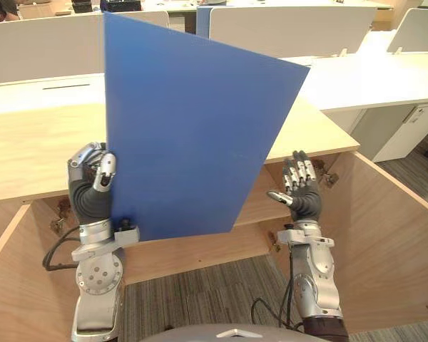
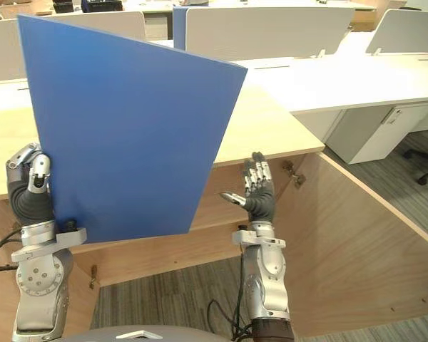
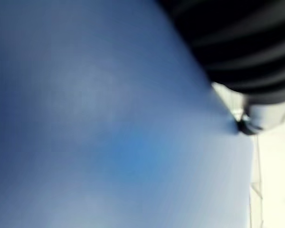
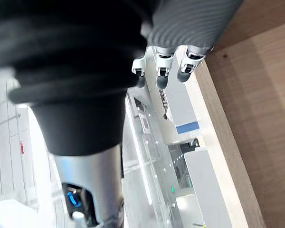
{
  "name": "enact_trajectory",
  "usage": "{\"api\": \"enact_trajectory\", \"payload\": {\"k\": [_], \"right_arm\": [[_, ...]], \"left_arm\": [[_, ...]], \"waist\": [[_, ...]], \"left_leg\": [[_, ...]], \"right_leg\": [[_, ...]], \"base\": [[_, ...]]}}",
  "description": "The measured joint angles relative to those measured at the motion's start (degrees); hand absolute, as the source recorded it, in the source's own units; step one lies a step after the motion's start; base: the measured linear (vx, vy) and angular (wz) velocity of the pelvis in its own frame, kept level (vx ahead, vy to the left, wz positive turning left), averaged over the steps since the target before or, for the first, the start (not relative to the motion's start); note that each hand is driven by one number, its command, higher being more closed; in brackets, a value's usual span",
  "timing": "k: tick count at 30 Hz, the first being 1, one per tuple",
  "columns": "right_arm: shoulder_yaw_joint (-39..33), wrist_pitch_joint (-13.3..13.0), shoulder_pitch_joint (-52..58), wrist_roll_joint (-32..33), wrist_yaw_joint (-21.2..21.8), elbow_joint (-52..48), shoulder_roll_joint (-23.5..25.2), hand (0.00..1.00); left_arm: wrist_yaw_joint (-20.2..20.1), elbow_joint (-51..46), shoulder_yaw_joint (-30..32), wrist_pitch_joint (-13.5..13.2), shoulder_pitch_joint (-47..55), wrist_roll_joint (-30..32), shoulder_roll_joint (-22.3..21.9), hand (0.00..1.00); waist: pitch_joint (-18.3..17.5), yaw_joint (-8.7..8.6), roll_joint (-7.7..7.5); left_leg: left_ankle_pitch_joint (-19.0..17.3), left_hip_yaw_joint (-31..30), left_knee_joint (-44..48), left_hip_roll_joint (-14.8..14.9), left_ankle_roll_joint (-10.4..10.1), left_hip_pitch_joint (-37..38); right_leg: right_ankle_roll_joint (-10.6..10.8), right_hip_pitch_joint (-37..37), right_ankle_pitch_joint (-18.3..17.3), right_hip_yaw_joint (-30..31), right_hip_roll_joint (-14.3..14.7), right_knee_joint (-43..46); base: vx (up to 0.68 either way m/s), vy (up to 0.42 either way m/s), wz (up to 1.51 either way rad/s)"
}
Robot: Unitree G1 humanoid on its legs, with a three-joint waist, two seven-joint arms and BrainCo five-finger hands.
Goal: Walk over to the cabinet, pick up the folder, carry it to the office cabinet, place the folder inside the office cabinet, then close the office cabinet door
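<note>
A large blue folder (image 1: 185, 128) stands upright in front of me, held by its left edge in my left hand (image 1: 91, 187), whose thumb and fingers pinch it. Close up, the folder's blue face (image 3: 109, 123) spreads past that hand's dark cover. My right hand (image 1: 299, 187) is raised to the right of the folder, apart from it, fingers straight and holding nothing. Below the folder lies the wooden office cabinet (image 1: 36, 149), with both doors swung open: the right door (image 1: 392, 249) and the left door (image 1: 21, 285).
White desks with grey dividers (image 1: 292, 28) stand behind the cabinet. A white drawer unit (image 1: 406, 132) sits at the right. Grey carpet (image 1: 200, 299) shows between the open doors.
</note>
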Motion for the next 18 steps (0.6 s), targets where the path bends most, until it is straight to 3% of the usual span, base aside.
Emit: {"api": "enact_trajectory", "payload": {"k": [18], "right_arm": [[10.1,1.7,-3.1,2.9,5.9,-0.7,-0.3,0.00]], "left_arm": [[-0.9,4.4,-3.7,0.0,-3.2,3.2,1.1,1.00]], "waist": [[0.1,-0.13,-0.30]], "left_leg": [[0.0,1.1,0.0,0.0,0.0,0.0]], "right_leg": [[-0.4,-0.4,0.3,1.2,0.0,-0.4]], "base": [[0.00,0.002,-0.03]]}}
